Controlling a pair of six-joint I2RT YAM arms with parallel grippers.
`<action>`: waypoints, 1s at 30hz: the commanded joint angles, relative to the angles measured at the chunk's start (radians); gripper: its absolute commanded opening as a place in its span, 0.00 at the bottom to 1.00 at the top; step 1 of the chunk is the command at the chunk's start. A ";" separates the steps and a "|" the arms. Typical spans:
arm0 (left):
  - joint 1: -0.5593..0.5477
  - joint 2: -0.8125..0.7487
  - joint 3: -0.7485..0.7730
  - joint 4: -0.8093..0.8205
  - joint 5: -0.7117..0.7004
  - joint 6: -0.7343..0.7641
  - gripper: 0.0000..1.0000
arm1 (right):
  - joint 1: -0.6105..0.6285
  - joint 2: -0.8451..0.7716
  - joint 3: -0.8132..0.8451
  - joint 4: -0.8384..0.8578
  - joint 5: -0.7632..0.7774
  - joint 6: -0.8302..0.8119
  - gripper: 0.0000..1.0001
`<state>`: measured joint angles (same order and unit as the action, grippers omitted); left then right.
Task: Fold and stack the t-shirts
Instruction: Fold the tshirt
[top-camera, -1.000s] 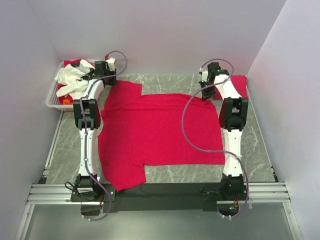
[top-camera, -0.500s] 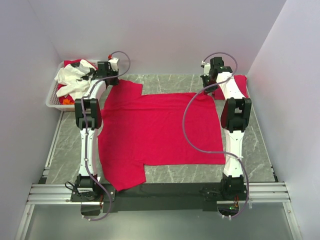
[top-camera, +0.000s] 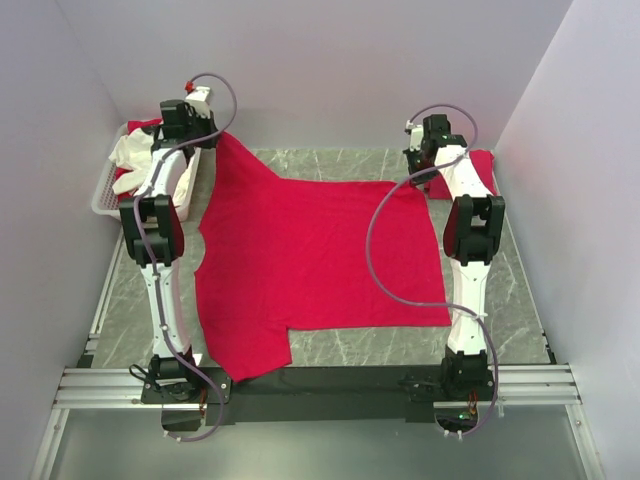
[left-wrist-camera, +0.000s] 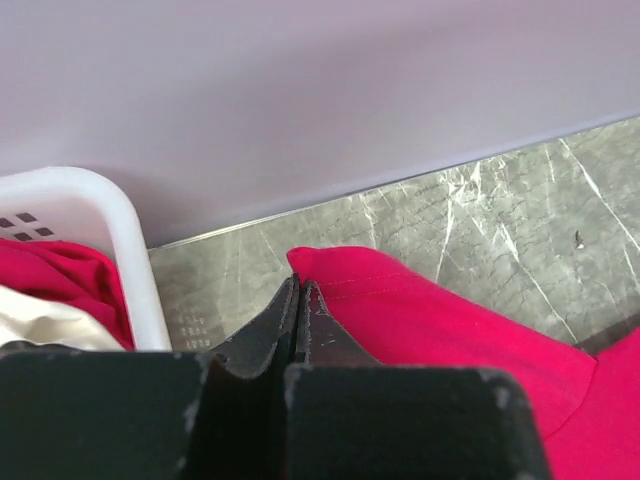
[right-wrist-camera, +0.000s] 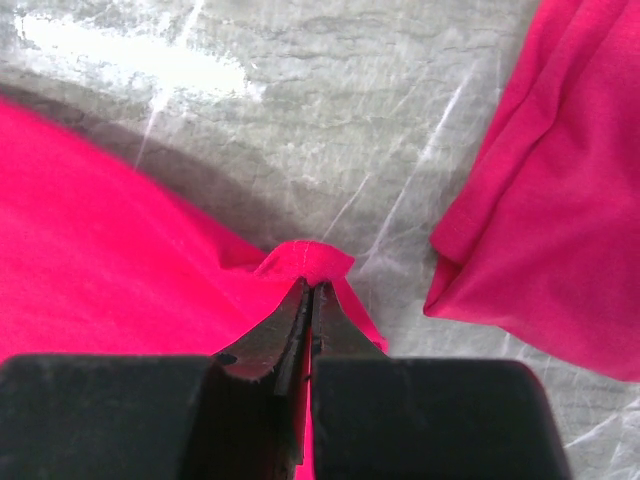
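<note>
Black-jointed white arms (top-camera: 165, 300) with grey cables (top-camera: 367, 235); left end effector (left-wrist-camera: 297, 300) and right end effector (right-wrist-camera: 308, 300) black.

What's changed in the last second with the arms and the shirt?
The left gripper closed on the far left sleeve of the shirt and pulled it up and toward the basket, as its arm swung left. The right gripper stayed shut on the far right corner, lifting it slightly. The rest of the shirt, the basket and the folded shirt at far right stayed put.
</note>
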<state>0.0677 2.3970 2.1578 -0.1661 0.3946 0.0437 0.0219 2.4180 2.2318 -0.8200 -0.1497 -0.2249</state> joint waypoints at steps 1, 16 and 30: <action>0.001 -0.055 -0.013 0.014 0.059 0.018 0.00 | -0.011 -0.074 0.005 0.035 0.012 -0.010 0.00; 0.009 -0.107 -0.102 0.040 0.110 0.044 0.00 | -0.017 -0.071 0.000 0.068 0.006 -0.001 0.00; 0.030 -0.469 -0.416 -0.039 0.240 0.156 0.00 | -0.046 -0.207 -0.115 0.081 -0.109 -0.042 0.00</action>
<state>0.0895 2.0407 1.7935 -0.1841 0.5751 0.1280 0.0101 2.3047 2.1307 -0.7616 -0.2077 -0.2451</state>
